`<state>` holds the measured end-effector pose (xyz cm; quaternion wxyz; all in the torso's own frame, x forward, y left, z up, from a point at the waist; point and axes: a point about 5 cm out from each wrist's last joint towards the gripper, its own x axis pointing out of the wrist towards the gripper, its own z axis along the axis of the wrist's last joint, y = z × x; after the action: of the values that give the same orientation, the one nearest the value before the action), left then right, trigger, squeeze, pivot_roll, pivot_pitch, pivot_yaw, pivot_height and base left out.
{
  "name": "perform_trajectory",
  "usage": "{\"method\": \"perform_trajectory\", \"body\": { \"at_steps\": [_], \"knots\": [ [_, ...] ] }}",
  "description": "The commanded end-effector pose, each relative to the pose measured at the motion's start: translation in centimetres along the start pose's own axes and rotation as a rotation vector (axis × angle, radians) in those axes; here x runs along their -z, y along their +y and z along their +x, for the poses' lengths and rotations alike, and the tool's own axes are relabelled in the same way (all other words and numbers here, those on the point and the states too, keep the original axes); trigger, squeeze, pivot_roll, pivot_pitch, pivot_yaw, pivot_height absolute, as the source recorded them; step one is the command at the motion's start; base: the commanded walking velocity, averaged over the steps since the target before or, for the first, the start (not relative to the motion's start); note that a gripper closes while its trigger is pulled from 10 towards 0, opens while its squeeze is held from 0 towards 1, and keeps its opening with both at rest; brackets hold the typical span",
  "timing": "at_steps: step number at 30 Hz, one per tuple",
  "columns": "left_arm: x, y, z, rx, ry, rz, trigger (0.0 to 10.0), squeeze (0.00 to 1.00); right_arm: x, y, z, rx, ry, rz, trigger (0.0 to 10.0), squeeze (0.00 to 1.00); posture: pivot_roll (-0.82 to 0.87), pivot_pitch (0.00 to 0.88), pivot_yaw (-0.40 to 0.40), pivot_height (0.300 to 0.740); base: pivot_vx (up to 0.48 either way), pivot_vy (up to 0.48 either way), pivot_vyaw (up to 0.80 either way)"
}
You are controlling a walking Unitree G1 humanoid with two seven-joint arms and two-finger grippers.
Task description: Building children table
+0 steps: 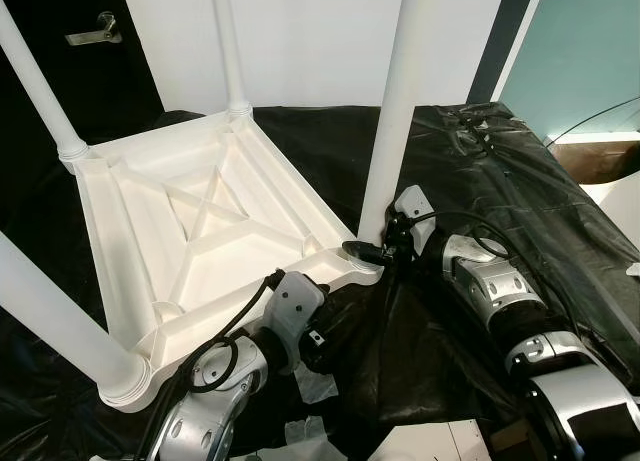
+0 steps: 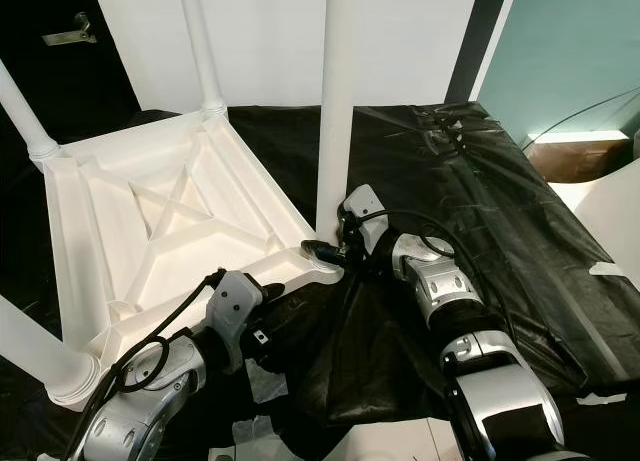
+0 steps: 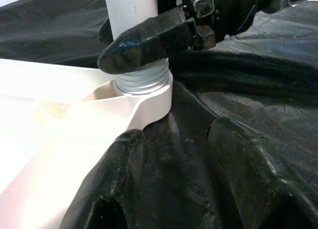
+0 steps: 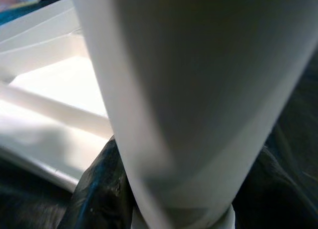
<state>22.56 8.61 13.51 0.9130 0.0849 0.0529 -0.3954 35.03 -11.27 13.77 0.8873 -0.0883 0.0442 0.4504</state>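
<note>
Silver, segmented arm shells fill the near edge of the head views, cabled in black. Just beyond them the left claw (image 1: 325, 346) sits low on the black sheet (image 1: 480, 181), beside the near edge of the children's table (image 1: 200, 231); in its wrist view its two glossy black fingers (image 3: 107, 184) stand apart with nothing between them, pointing toward the corner socket.

Upside down, the children's table rests on the crinkled, shiny black sheet that covers a work table. It is smooth white moulded plastic: a square frame with a raised rim, diagonal ribs crossing in an X at the centre, and rounded corner sockets. Round white legs rise from the corners, their long axes pointing upward and leaning a little outward: one at the far left (image 1: 40, 81), one at the far middle (image 1: 228, 46), one at the near left (image 1: 55, 321).

At the near right corner stands the fourth leg (image 1: 395, 101), upright, a plain matte tube whose base shows a ridged screw thread (image 3: 141, 80) where it enters the socket (image 3: 149, 102). The right claw (image 1: 372, 249) is clamped on this leg just above the thread, one rubbery black finger (image 3: 144, 40) wrapped across its front.

A white wall (image 1: 320, 31) stands behind, with a dark door at the far left.
</note>
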Motion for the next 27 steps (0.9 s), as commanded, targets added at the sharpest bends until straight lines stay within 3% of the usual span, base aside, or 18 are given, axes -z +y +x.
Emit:
{"method": "perform_trajectory", "body": {
  "at_steps": [1,6,10,14,15,17,23,24,27],
  "knots": [
    [0.2,0.1,-0.2,-0.035,0.015,-0.003,10.0,0.0,1.7,1.0,0.1,0.03,0.047,0.068,0.0,0.0,0.15,0.001,-0.05,0.74,0.0,0.0,0.0],
    [0.3,0.1,-0.2,-0.033,0.018,-0.003,10.0,0.0,1.9,1.9,0.4,0.092,0.03,0.108,0.0,0.0,0.14,0.002,-0.049,0.74,0.0,0.0,0.0],
    [0.3,-0.1,-0.1,-0.021,0.015,-0.008,10.0,0.0,2.1,3.0,0.6,0.322,0.011,0.196,0.0,0.0,0.14,0.003,-0.052,0.74,0.0,0.0,0.0],
    [0.3,-0.2,0.0,-0.017,0.015,-0.008,10.0,0.0,2.1,3.2,0.4,0.443,-0.004,0.216,0.0,0.0,0.14,0.003,-0.053,0.74,0.0,0.0,0.0],
    [0.3,-0.3,0.0,-0.017,0.015,-0.009,10.0,0.0,2.4,3.1,0.2,0.557,-0.005,0.245,0.0,0.0,0.14,0.003,-0.054,0.74,0.0,0.0,0.0],
    [0.3,-0.3,0.0,-0.017,0.014,-0.011,10.0,0.0,2.7,3.6,0.2,0.645,0.007,0.3,0.0,0.0,0.14,0.007,-0.052,0.74,0.0,0.0,0.0],
    [0.3,-0.5,0.0,-0.006,0.016,-0.014,10.0,0.0,2.1,4.0,0.0,0.641,-0.039,0.334,0.0,0.0,0.13,0.011,-0.045,0.74,0.0,0.0,0.0],
    [0.3,-0.4,0.0,-0.006,0.017,-0.013,10.0,0.0,1.8,4.3,0.1,0.631,-0.051,0.337,10.0,0.0,0.13,0.011,-0.045,0.74,0.0,0.0,0.0],
    [0.3,-0.2,0.0,-0.01,0.014,-0.013,10.0,0.0,1.1,4.7,0.2,0.621,-0.07,0.332,10.0,0.0,0.13,0.014,-0.042,0.74,0.0,0.0,0.0]
  ]
}}
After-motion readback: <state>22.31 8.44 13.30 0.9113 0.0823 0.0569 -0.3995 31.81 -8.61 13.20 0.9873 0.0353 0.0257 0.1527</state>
